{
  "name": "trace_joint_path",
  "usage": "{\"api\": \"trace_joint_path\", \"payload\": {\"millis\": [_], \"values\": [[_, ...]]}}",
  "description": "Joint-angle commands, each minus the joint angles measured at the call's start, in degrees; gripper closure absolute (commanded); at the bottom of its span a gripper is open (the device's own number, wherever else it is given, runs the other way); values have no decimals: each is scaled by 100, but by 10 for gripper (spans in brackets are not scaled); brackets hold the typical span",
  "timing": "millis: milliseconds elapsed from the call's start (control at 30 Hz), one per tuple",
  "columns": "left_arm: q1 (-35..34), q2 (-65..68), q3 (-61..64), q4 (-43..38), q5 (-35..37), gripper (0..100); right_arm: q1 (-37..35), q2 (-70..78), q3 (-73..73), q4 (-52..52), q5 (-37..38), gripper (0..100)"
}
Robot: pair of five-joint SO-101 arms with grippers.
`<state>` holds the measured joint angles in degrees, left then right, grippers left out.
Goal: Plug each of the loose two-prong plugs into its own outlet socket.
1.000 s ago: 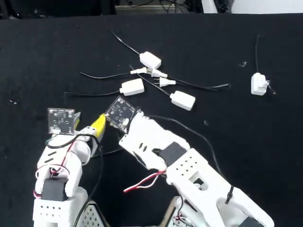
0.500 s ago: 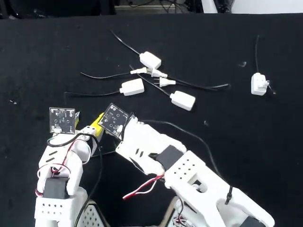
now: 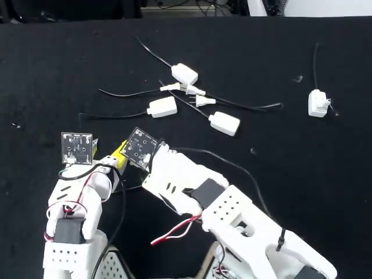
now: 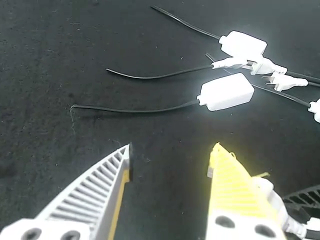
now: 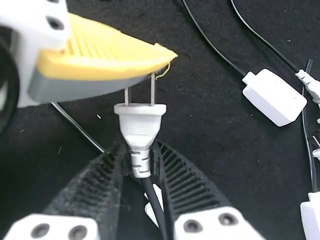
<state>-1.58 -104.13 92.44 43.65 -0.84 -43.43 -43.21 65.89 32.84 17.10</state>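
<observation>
**A:** Right side?

**B:** Right gripper (image 5: 137, 151) is pinching the white two-prong plug (image 5: 139, 117). Its black fingers clamp the ribbed neck and the prongs point away from the wrist. The plug hangs over the near-left part of the black cloth table (image 3: 58, 58).

**A:** Left?

**B:** Left gripper (image 4: 171, 150) is spread wide with nothing between the fingers. Its yellow finger (image 5: 100, 47) lies across the prong tips. I can't tell whether they touch.

**A:** Sockets?

**B:** The white rectangular socket block (image 3: 163, 107) on a black cord is nearest, just beyond both grippers. A second socket block (image 3: 224, 123) and a third socket block (image 3: 185, 74) lie near it. Small white loose plugs (image 3: 195, 90) are bunched between the three. A lone white block (image 3: 317, 103) sits well apart at the right.
</observation>
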Motion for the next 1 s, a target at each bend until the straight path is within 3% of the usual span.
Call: {"api": "trace_joint_path", "payload": {"millis": [0,333,967], "values": [[-48,0,-66,-62,-26,748,-53,-242,-171,18,-70,988],[-57,0,31,-70,-62,748,-53,-251,-180,26,-70,988],[-57,0,31,-62,-70,748,-53,-242,-1200,1064,-18,988]]}}
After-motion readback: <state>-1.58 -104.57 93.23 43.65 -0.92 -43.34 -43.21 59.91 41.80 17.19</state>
